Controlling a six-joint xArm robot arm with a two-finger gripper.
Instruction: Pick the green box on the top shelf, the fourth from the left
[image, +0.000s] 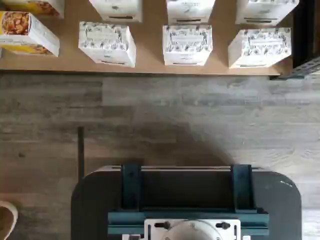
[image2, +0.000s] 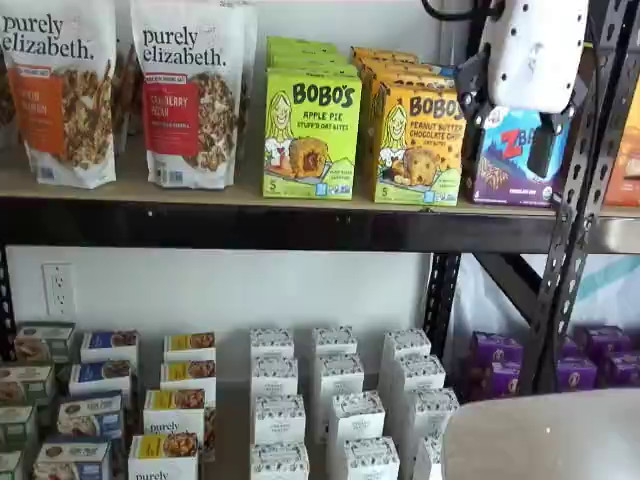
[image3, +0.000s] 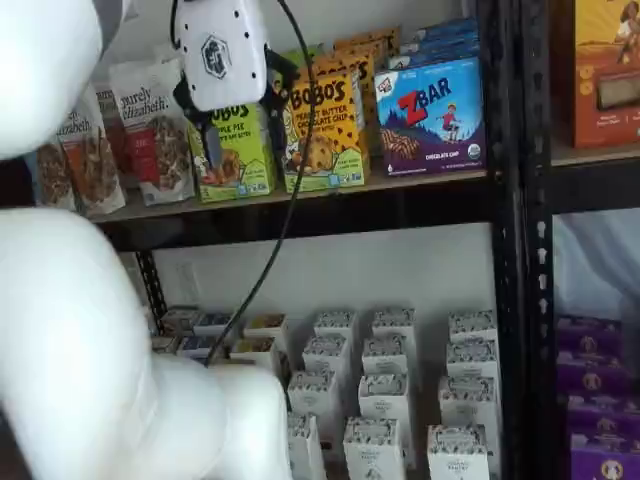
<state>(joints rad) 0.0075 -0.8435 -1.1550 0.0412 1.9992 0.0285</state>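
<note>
While the arm hangs in front of the racking, the gripper (image3: 236, 125) has its jaws spread wide with nothing between them — one black finger shows on each side of the white body in a shelf view, and no carton sits in the gap. The green box (image2: 311, 133) stands upright at the front edge of the top shelf (image2: 250, 225), face out, with more green cartons lined up behind it; that front position leaves its sides reachable. It sits between a purely elizabeth granola bag (image2: 190, 95) and the yellow-orange Bobo's box (image2: 415, 140), just beside each, so finger clearance looks tight on both flanks.

Judging by the shelf views, the gripper is level with the top shelf but not yet around the carton — in one it overlaps the green box, in the other it hangs in front of the blue ZBAR box (image3: 432, 115), so it is likely well out from the shelf. The wrist view looks down on floor and white patterned cartons (image: 187, 45) on a lower board, plus the dark mount. Task looks barely started; next step is probably lining up and reaching in.
</note>
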